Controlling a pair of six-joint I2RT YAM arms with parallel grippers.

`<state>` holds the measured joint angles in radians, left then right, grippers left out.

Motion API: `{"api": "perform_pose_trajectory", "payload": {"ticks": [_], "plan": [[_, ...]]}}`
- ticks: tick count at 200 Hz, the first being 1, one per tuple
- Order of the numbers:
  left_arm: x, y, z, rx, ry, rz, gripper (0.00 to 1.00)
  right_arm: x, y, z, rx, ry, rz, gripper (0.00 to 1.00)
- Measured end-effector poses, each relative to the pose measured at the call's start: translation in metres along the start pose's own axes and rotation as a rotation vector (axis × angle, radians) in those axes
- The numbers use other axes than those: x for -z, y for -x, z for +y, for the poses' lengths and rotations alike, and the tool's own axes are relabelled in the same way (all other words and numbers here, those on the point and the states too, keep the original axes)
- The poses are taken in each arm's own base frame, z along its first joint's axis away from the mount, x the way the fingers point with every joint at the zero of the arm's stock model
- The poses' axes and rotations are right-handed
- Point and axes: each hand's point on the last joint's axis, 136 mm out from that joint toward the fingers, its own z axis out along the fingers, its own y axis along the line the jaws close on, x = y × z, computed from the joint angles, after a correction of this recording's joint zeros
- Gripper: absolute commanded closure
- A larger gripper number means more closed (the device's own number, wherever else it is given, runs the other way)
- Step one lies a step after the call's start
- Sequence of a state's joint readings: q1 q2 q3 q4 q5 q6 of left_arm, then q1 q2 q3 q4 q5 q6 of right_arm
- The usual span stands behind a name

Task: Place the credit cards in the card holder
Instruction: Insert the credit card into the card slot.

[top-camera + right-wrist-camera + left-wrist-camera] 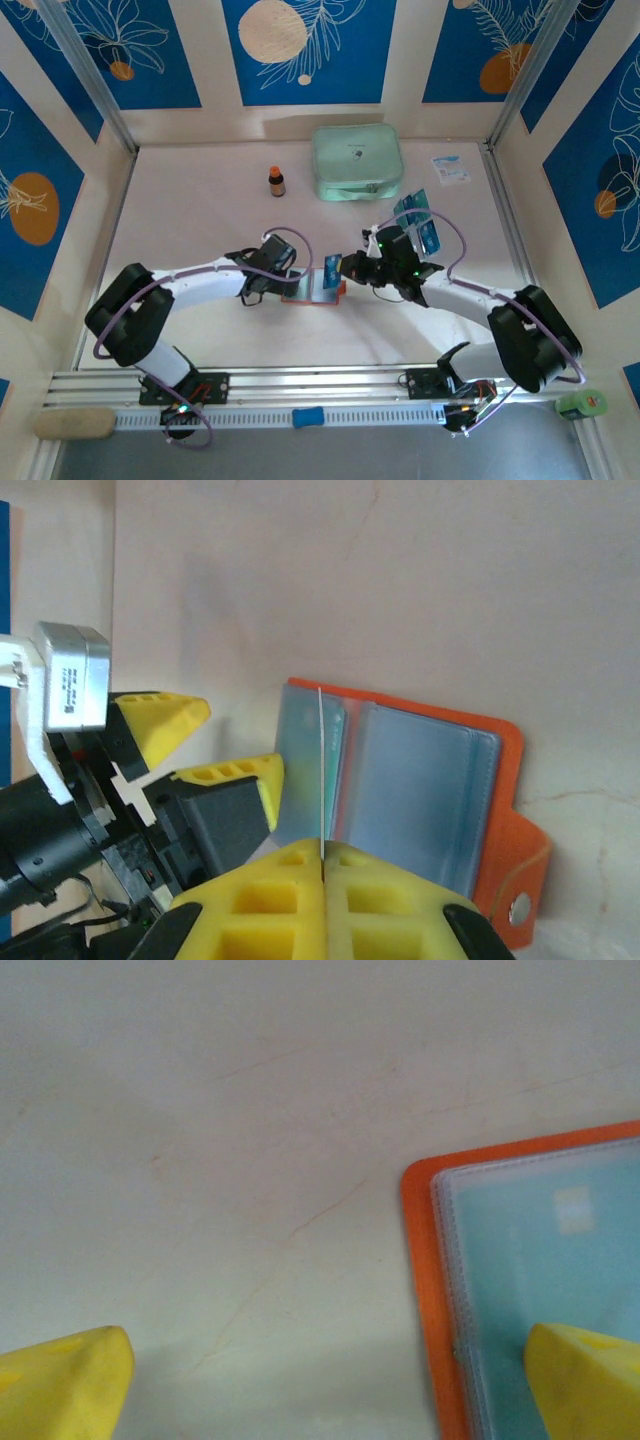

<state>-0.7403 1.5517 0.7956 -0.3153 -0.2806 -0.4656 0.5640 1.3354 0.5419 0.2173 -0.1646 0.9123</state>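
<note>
At the bottom of the overhead view the two arm bases sit on the metal rail (330,385), with a small blue clip (308,416) between them. Above the rail, near the middle of the frame, the card holder (310,291) lies open and flat on the pale table (200,210), its orange edge showing around clear plastic sleeves. The left gripper (330,1345) comes in from the left with its yellow fingers spread wide and nothing between them. In its own wrist view one fingertip (585,1380) sits over the lower corner of a sleeve that shows a teal card inside, and the other hangs over bare table. The right gripper (322,855) comes in from the right with its fingers pressed together on a single credit card (321,770). The card stands on edge, just above the holder's right-hand sleeve. The holder's flap with its snap button (517,910) lies at the lower right of the right wrist view. Further up and right of centre in the overhead view, loose credit cards (414,213) lie beside the right arm's cable. Towards the back wall stand a mint-green zip case (357,162), a small brown bottle (277,181) to its left and a white paper slip (451,168) to its right.
</note>
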Motion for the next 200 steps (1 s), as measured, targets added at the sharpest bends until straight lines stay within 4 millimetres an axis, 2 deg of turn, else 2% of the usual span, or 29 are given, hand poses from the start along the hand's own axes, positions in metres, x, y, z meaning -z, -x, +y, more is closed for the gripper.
{"api": "perform_pose_trajectory", "payload": {"ticks": [29,97,200], "plan": [[-0.003,-0.006,0.004,0.008,0.012,0.011,0.0,-0.009,0.001,0.002,0.0,0.017,-0.005,1.0],[-0.001,-0.01,0.006,0.047,0.011,0.003,0.0,-0.032,-0.014,-0.005,0.01,0.001,0.036,1.0],[0.0,-0.013,0.008,0.059,0.011,0.003,0.0,-0.054,-0.013,0.007,0.041,0.023,0.013,1.0]]}}
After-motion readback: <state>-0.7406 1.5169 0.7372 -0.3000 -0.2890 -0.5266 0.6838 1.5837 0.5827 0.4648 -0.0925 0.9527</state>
